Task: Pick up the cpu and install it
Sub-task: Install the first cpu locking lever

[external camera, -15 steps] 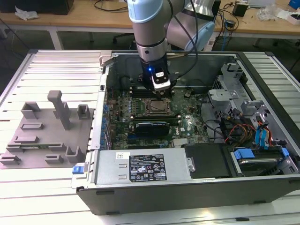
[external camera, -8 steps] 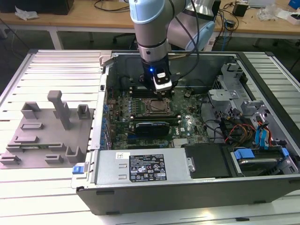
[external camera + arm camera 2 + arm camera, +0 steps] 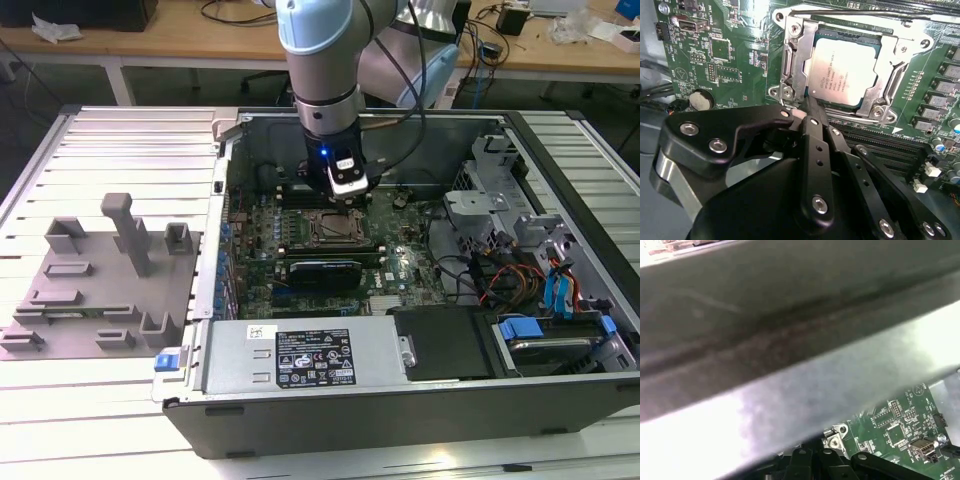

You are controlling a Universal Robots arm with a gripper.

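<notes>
The cpu (image 3: 842,70), a pale silver square chip, lies flat inside the metal-framed socket (image 3: 795,60) on the green motherboard (image 3: 735,45). The socket's frame sits around the chip's edges. My gripper (image 3: 809,106) is shut, and its black fingers meet in a narrow tip at the socket's corner, just beside the chip's edge. I cannot tell whether the tip touches the frame. In the exterior view the gripper (image 3: 347,198) hangs over the far edge of the socket (image 3: 330,228), inside the open computer case (image 3: 400,420).
A grey fixture plate (image 3: 100,290) with upright blocks lies at the exterior view's left. The power supply (image 3: 310,355) borders the board in front, and a drive cage with cables (image 3: 520,260) stands at the right. The case wall (image 3: 790,340) is close to the wrist.
</notes>
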